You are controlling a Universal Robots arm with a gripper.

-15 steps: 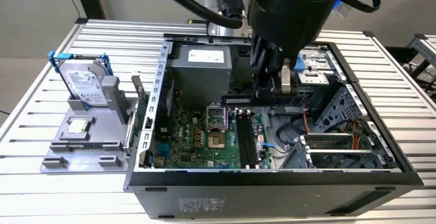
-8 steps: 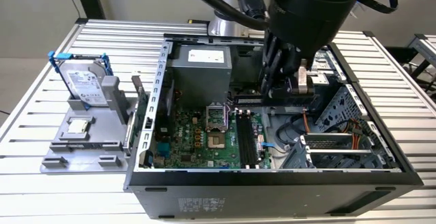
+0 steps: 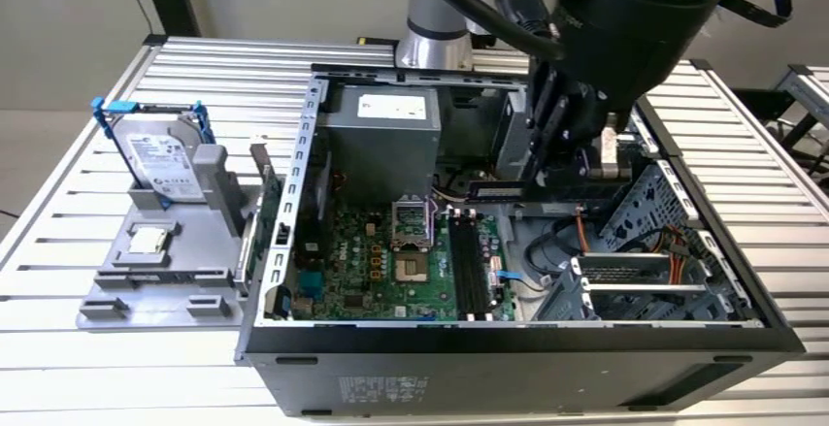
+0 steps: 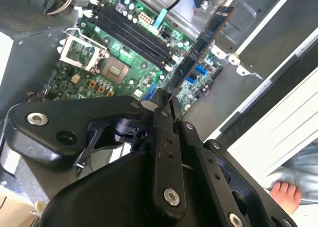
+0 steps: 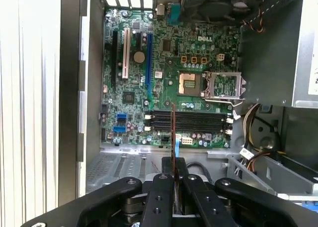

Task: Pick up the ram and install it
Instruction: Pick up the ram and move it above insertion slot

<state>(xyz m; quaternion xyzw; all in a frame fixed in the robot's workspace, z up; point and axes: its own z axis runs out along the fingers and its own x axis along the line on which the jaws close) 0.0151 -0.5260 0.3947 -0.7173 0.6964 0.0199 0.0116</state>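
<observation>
On the exterior view's left, a grey holder is sitting on the slatted table. It is carrying a hard drive in a blue frame, standing upright in its rear slot. A small square processor chip is lying flat in a recess in front of the drive.

Just beside the holder, an open computer case is lying on its side. Inside it, the green motherboard is lining the floor, with the grey power supply sitting at the far end. The metal processor socket is lying in front of the supply. To its right in the exterior view, the long black memory slots are running front to back. Further right, a perforated metal drive cage is filling the corner of the case, with cables lying around it.

Above that part of the case, the gripper is hanging from the arm, clenching the ram near its middle. The ram is hovering inside the case opening, clear of the memory slots. In the second wrist view the ram is jutting out from the pinched fingers. In the first wrist view it is showing edge-on.
</observation>
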